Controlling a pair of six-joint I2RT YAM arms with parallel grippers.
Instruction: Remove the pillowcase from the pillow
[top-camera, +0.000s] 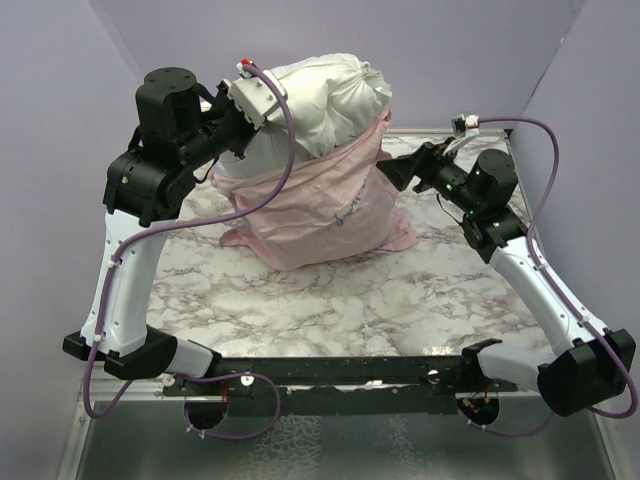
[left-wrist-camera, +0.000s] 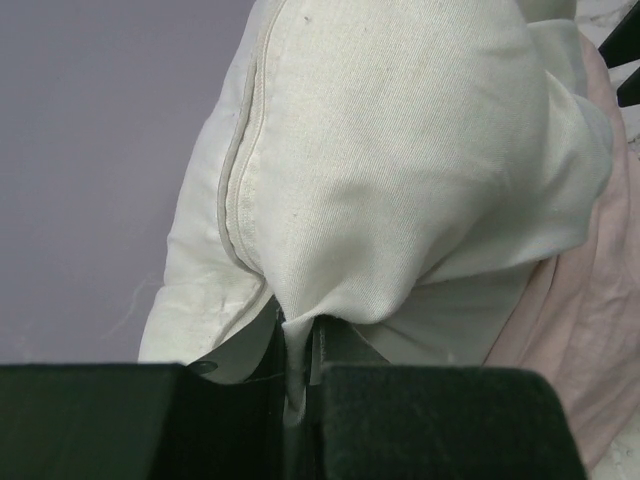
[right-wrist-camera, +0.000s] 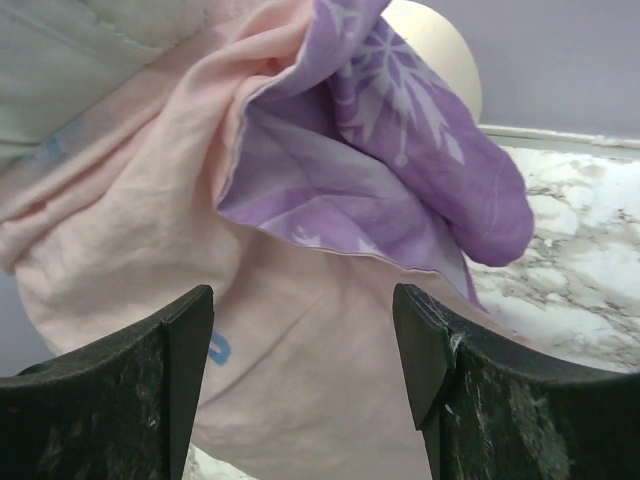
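Note:
The off-white pillow (top-camera: 320, 100) stands on end at the back of the table, its upper half bare. The pillowcase (top-camera: 310, 205), turned pale pink side out, is bunched around its lower half. My left gripper (top-camera: 238, 128) is raised at the pillow's upper left and is shut on a pinch of pillow fabric (left-wrist-camera: 297, 350). My right gripper (top-camera: 385, 172) is open and empty, just right of the pillowcase. In the right wrist view the pink cloth (right-wrist-camera: 300, 340) fills the space past my fingers (right-wrist-camera: 425, 345), with a purple snowflake-printed fold (right-wrist-camera: 400, 170) above.
The marble tabletop (top-camera: 350, 300) lies in front of the bundle. Purple walls (top-camera: 60, 90) close in on the back and both sides. A cream round object (right-wrist-camera: 440, 50) shows behind the pillowcase in the right wrist view.

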